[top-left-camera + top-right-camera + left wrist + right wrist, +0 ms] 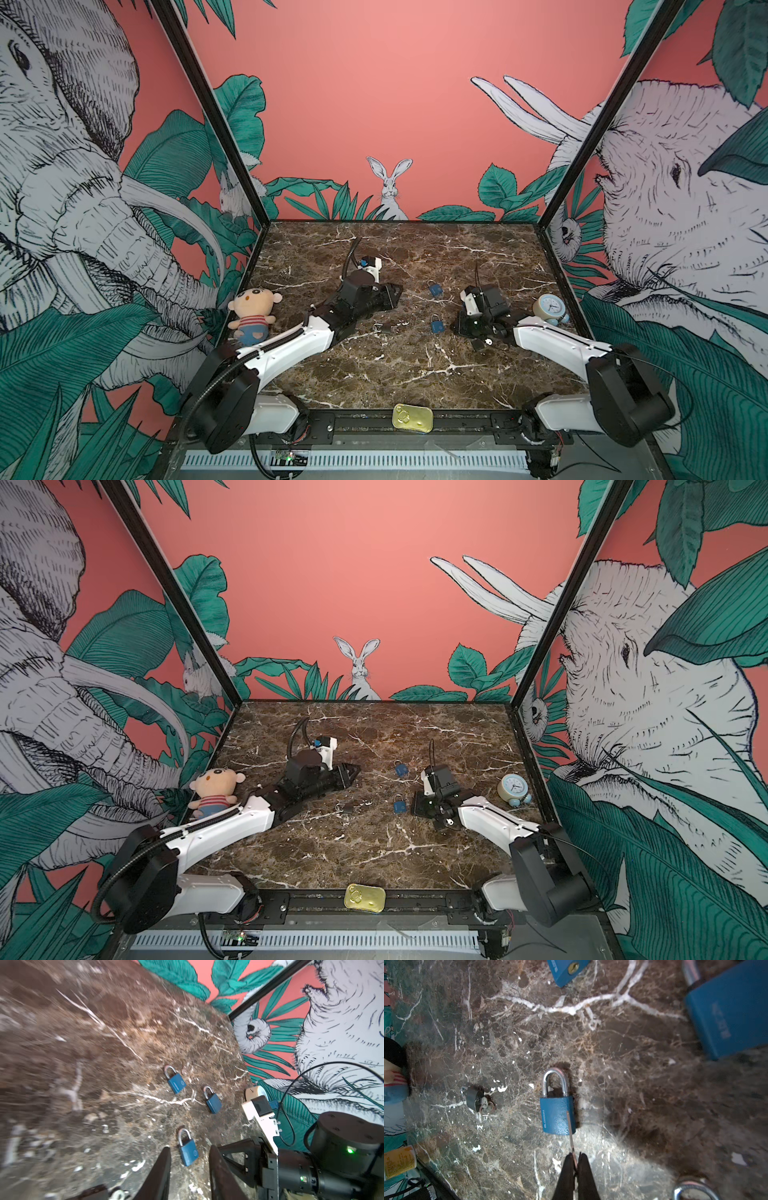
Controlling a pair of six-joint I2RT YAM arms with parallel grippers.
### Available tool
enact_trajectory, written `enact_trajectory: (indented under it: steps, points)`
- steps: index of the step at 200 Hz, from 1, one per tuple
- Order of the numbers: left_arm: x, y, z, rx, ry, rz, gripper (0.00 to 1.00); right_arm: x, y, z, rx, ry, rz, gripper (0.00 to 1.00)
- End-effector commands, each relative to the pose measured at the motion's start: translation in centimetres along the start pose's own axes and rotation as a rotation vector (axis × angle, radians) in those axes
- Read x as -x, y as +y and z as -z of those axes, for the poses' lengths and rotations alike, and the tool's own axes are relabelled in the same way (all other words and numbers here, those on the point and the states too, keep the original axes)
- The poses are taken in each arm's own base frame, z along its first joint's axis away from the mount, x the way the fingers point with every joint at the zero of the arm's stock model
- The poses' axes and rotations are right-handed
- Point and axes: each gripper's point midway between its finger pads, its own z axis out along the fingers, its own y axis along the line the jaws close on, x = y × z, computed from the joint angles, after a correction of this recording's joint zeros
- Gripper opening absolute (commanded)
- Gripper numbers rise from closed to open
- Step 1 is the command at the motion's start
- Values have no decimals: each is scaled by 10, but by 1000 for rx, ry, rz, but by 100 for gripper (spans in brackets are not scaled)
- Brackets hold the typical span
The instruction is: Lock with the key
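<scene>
A flat gold pull-tab tin (412, 417) lies at the front edge. Behind it, the right gripper (574, 1157) is pinched closed on a key (570, 1132). The key's blade reaches over a blue padlock (556, 1115) lying flat on the marble table (633, 1084). A small dark padlock (475, 1099) lies nearby. Farther back, the left gripper (189, 1148) has its fingers apart and holds nothing.

**A:** How does the white-and-black left arm (291, 345) lie?

**B:** It is stretched low and forward toward the middle. The fingers of its black left gripper (189, 1148) stand parted, with nothing clamped between them.

**A:** And the white-and-black right arm (557, 343)?

**B:** That one is bent inward with the wrist tipped down. Its black right gripper (575, 1157) has the fingers pressed together, pinching a thin metal key (569, 1128).
</scene>
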Motion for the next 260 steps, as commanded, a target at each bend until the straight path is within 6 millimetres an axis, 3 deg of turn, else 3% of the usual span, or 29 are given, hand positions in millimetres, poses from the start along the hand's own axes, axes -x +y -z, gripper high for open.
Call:
enact_trajectory:
  steps: [1, 35, 91, 164, 206, 260]
  points:
    - [5, 16, 19, 63, -44, -52, 38, 21, 9, -2, 2, -66, 19, 0]
    - [5, 28, 34, 100, -69, -53, 40, 25, 6, -12, -22, -63, 17, 0]
    - [2, 35, 36, 109, -76, -37, 40, 22, 2, -24, -39, -40, 8, 0]
    - [4, 37, 36, 114, -80, -33, 41, 20, 1, -31, -40, -23, 3, 11]
    - [3, 41, 36, 123, -81, -26, 41, 23, 8, -28, -22, -28, 12, 19]
    - [4, 44, 38, 134, -88, -26, 41, 26, 13, -12, -36, -42, 39, 21]
